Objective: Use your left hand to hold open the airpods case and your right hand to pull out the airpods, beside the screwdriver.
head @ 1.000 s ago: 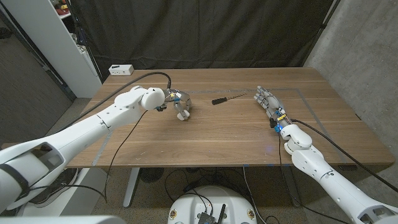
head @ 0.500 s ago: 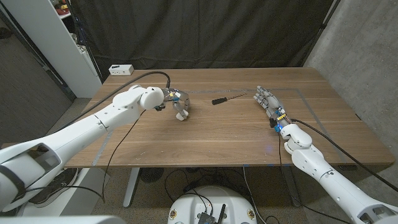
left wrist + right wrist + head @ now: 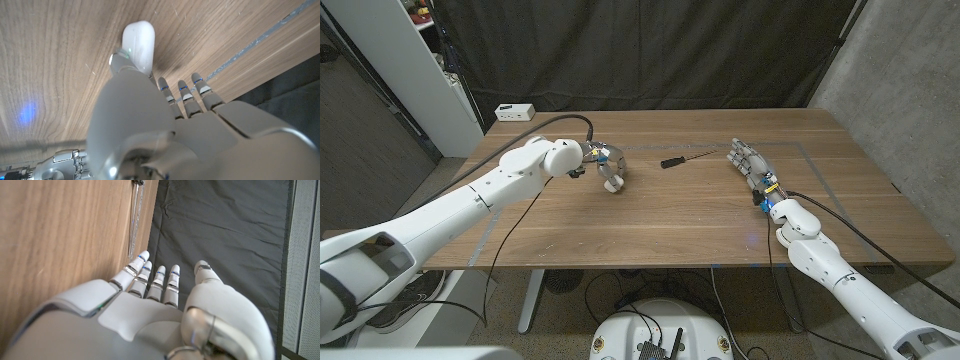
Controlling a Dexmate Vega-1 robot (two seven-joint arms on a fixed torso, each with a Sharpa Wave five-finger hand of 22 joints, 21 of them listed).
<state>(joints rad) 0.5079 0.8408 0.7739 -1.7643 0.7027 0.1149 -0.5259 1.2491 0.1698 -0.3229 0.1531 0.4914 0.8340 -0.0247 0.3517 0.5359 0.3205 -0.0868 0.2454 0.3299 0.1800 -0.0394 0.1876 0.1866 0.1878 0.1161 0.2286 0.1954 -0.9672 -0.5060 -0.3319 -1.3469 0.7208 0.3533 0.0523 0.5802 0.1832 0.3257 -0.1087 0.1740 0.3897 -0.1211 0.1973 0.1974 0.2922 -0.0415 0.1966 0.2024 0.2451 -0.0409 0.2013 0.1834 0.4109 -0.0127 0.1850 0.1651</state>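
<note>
Barely anything has moved over the last second: the left hand (image 3: 608, 166) has only crept a touch toward the back of the desk with the airpods case (image 3: 138, 46), and the right arm looks the same as before. That white case shows best from the left wrist camera, lid closed as far as I can see, with the thumb pressed against its side and the other fingers (image 3: 182, 93) stretched out just beside it over the wood. From the head camera the hand is curled around something small and white at left-centre of the desk (image 3: 660, 225), so yeah, it's gripping the case. A bit to the right of it, toward the back edge, lies the screwdriver (image 3: 685, 159), black handle and thin shaft, apart from both hands. Further right again sits the right hand (image 3: 751, 165), holding nothing, fingers straight and close together, pointing toward the back of the desk; its wrist camera shows the screwdriver shaft (image 3: 134, 215) ahead of the fingertips, not touching. At the back left corner there's a small white box (image 3: 514, 111).
</note>
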